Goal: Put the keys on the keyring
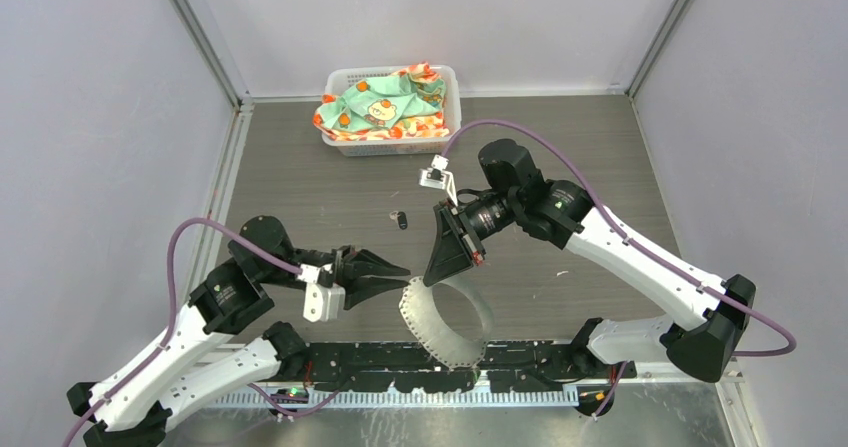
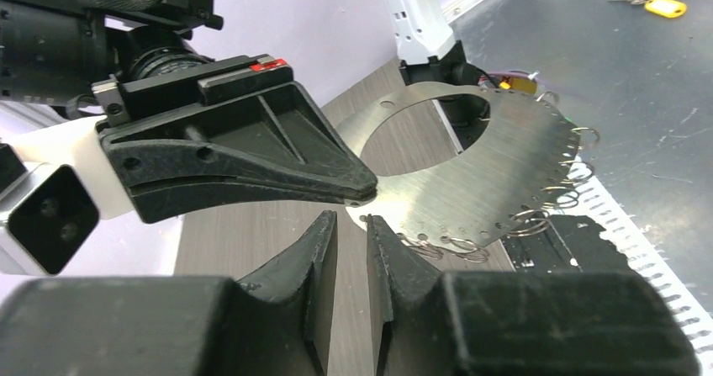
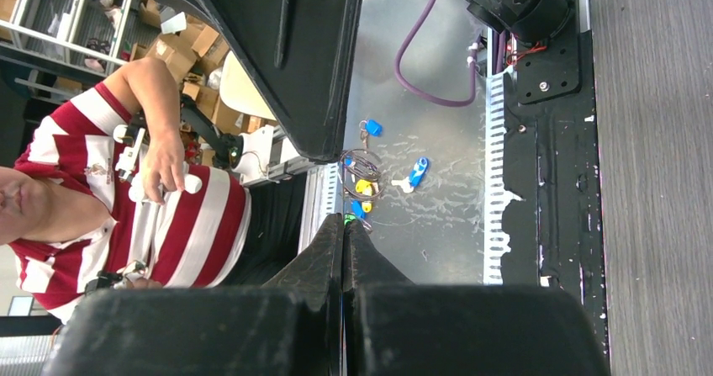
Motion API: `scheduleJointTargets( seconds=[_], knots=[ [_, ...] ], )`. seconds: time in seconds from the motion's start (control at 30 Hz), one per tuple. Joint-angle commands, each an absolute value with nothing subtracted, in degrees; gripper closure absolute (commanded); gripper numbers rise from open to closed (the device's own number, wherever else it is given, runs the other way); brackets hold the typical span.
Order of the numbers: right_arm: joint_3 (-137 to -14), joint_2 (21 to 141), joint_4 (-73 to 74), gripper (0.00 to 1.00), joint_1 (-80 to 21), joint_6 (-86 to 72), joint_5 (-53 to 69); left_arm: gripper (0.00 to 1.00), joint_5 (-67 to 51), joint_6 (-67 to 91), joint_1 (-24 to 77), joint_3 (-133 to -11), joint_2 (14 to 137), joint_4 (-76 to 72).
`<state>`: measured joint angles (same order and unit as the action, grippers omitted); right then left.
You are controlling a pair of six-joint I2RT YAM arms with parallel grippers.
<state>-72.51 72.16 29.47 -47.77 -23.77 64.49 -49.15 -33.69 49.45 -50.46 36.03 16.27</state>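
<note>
The keyring is a flat silver plate with a large round hole, held well above the table by my right gripper. In the left wrist view the keyring shows small wire rings along its toothed edge. My right gripper is shut, with its tips on the plate's edge. A speck of the green key shows beyond my right gripper's tips. My left gripper points right, just left of the plate. Its jaws stand a narrow gap apart with nothing between them. The black key lies on the table behind.
A white basket holding patterned cloth stands at the back centre. A black rail with the arm bases runs along the near edge, under the plate. Coloured key tags lie on the metal floor beyond the table.
</note>
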Motion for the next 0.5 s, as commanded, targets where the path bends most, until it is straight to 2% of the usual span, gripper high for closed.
scheduleJointTargets(
  seconds=[0.0,0.47],
  knots=[
    [-74.0,71.8,28.0,0.99,-47.6,-24.3,65.0,0.80,-53.0,-36.8,49.7,-53.3,36.8,20.7],
    [-74.1,71.3,28.5,0.99,-47.7,-24.4,65.4,0.81,-48.3,-42.7,49.7,-52.2,36.0,23.2]
  ],
)
